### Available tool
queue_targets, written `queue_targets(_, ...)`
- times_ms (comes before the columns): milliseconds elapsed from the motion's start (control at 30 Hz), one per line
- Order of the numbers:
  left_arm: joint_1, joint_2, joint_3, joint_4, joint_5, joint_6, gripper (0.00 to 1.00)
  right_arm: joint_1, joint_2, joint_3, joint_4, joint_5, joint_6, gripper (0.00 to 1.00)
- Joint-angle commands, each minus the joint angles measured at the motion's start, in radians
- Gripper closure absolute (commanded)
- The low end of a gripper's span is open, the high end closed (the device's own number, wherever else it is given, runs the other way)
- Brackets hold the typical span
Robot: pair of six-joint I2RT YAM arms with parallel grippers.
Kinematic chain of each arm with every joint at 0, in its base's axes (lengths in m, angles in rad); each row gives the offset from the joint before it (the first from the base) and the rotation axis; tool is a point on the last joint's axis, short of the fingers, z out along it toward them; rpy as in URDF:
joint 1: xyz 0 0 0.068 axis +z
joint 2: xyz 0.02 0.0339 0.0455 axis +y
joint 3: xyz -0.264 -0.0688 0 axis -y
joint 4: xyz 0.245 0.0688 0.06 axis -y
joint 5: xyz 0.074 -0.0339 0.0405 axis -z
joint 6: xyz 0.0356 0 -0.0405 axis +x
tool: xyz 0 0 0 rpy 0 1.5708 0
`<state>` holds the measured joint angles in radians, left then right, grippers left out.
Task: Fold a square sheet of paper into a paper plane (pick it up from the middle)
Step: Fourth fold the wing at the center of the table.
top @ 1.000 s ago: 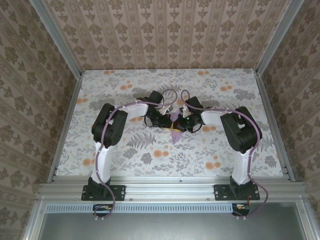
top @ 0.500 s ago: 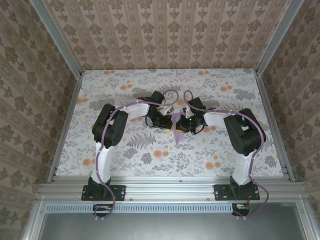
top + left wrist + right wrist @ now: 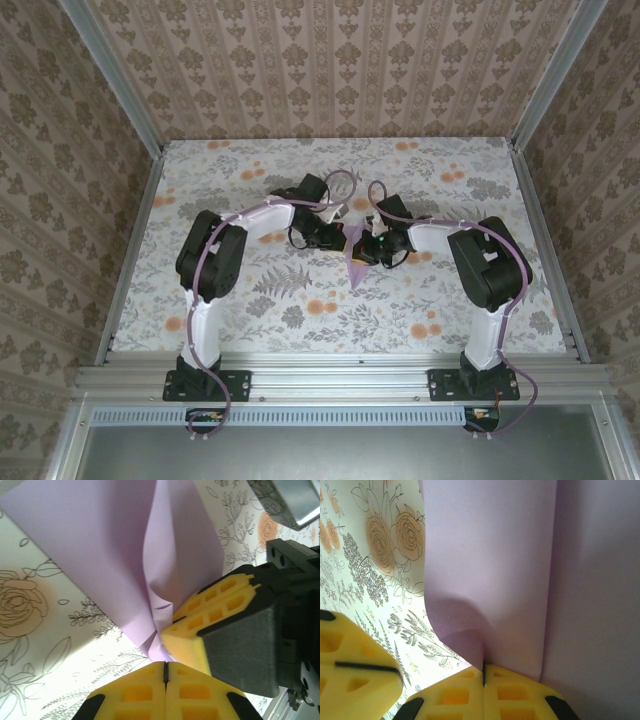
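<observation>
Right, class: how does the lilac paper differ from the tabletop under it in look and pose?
The paper is plain lilac; the tabletop is white with printed flowers and leaves. The paper is creased and buckled, pinched by the right gripper; the tabletop lies flat. Both are pale.

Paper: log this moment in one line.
paper: creased, pinched by right gripper | left fingers: shut, empty | right fingers: shut on paper | fold: unfinished
</observation>
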<state>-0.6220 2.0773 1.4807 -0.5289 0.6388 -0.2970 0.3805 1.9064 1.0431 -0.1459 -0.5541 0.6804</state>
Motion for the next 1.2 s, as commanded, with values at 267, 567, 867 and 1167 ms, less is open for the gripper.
queue_targets(267, -0.036, -0.006, -0.068, 0.07, -0.026, -0.109, 1.0, -0.003, -0.016, -0.021, 0.013, -0.017, 0.008, 0.97)
queue_targets(567, -0.048, 0.001, -0.109, 0.118, -0.088, -0.169, 1.0, -0.003, -0.019, -0.03, 0.026, -0.026, 0.015, 0.97)
queue_targets(867, -0.054, 0.039, -0.088, 0.134, -0.093, -0.171, 1.0, -0.001, -0.023, -0.03, 0.054, -0.049, 0.037, 0.97)
queue_targets(1167, -0.063, 0.068, -0.082, 0.106, -0.114, -0.138, 1.0, -0.002, -0.017, -0.031, 0.098, -0.079, 0.063, 0.97)
